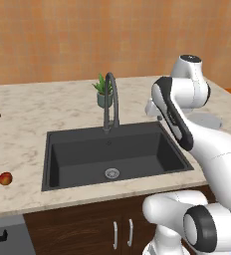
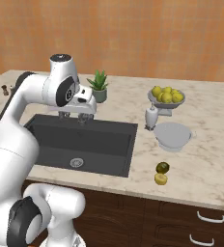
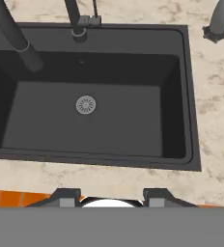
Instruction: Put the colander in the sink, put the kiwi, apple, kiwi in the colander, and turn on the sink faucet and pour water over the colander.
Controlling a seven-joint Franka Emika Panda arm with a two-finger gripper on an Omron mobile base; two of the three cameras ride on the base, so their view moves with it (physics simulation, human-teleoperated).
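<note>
The white arm's two-finger gripper (image 2: 72,117) hovers over the dark grey rectangular sink (image 2: 115,129), jaws partly open and empty, while the small white perforated colander (image 2: 172,135) sits well apart on the counter to its right.

My arm hides the colander (image 1: 207,121) beside the sink (image 1: 67,137) in the left base view; the faucet (image 3: 10,34) is in full view above that sink
</note>
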